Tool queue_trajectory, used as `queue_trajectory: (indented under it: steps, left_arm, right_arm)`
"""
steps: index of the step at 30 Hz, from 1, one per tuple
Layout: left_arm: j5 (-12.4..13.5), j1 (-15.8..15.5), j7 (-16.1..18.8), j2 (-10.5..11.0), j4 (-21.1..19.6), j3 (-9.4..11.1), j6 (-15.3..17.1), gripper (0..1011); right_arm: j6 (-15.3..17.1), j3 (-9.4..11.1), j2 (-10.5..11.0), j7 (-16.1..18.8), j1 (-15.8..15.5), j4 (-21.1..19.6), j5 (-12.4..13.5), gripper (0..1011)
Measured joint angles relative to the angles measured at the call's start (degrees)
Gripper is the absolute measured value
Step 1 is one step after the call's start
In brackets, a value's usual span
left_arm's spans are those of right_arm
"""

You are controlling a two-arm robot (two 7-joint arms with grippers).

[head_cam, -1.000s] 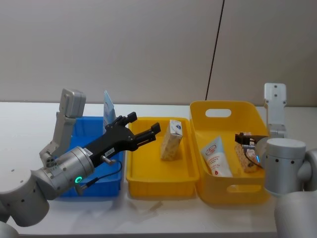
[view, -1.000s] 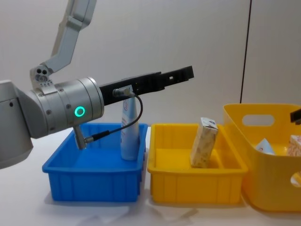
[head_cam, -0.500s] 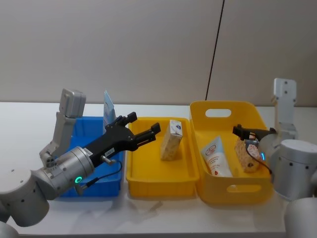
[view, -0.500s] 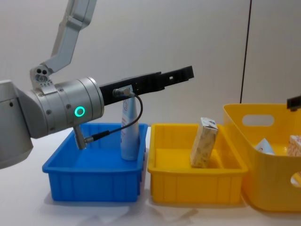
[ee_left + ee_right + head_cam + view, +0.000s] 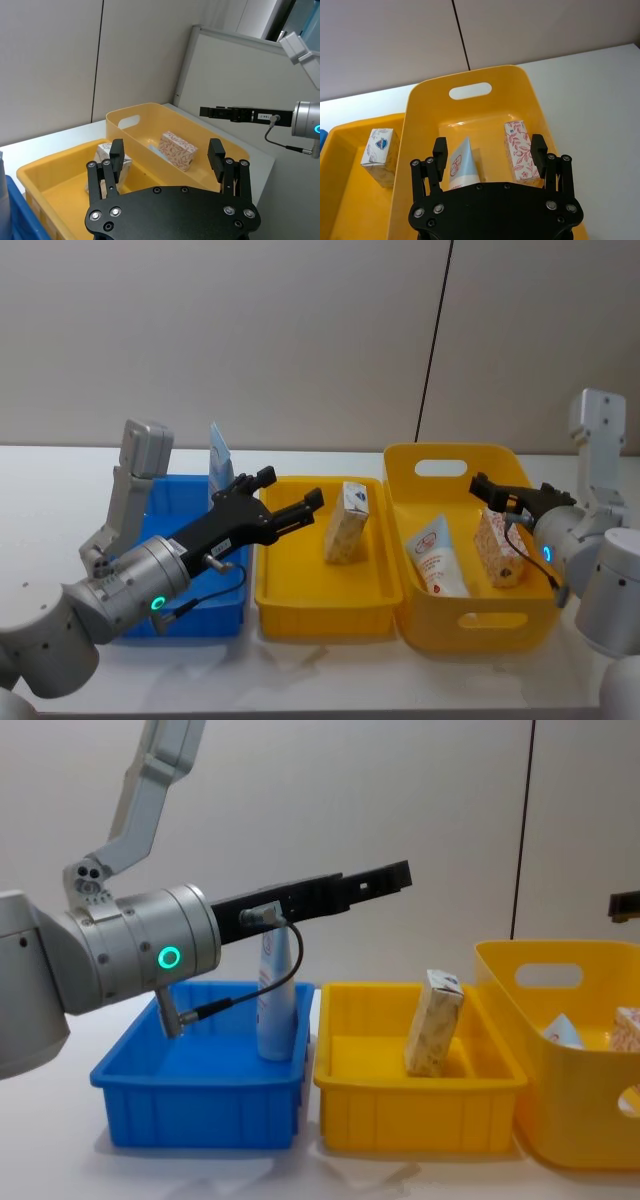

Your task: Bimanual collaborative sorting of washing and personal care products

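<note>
Head view sets a squeeze tube with a red round logo (image 5: 437, 556) and a whitish carton with orange-red print (image 5: 498, 547) side by side in the tall yellow bin (image 5: 455, 620) at the tabletop's right end, a bare strip of bin floor between them. The right gripper (image 5: 497, 494) hangs above that bin's right part, fingers spread wide and empty, open air beneath it. In the shallow yellow tray (image 5: 325, 601) at the middle, a second carton (image 5: 345, 522) leans near the back wall, with bare floor in front of it. A pale tube (image 5: 273, 992) stands upright at the blue bin's (image 5: 190, 615) back right corner. The left gripper (image 5: 288, 505) hovers over the seam between blue bin and tray, fingers apart, holding nothing.
</note>
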Motion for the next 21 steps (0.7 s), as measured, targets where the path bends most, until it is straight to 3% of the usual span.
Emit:
queue_trajectory:
  steps: [8, 21]
  left_arm:
    - [1.69, 1.42, 2.88, 0.96, -1.9, 0.25, -0.13, 1001]
    - [7.87, 6.45, 13.12, 4.34, -8.68, 1.18, -0.7, 1001]
  right_arm:
    - [-2.91, -1.73, 2.04, 0.2, -2.07, -1.15, 1.47, 1004]
    - [-13.1, -7.61, 9.1, 1.0, -9.26, -5.01, 6.6, 1004]
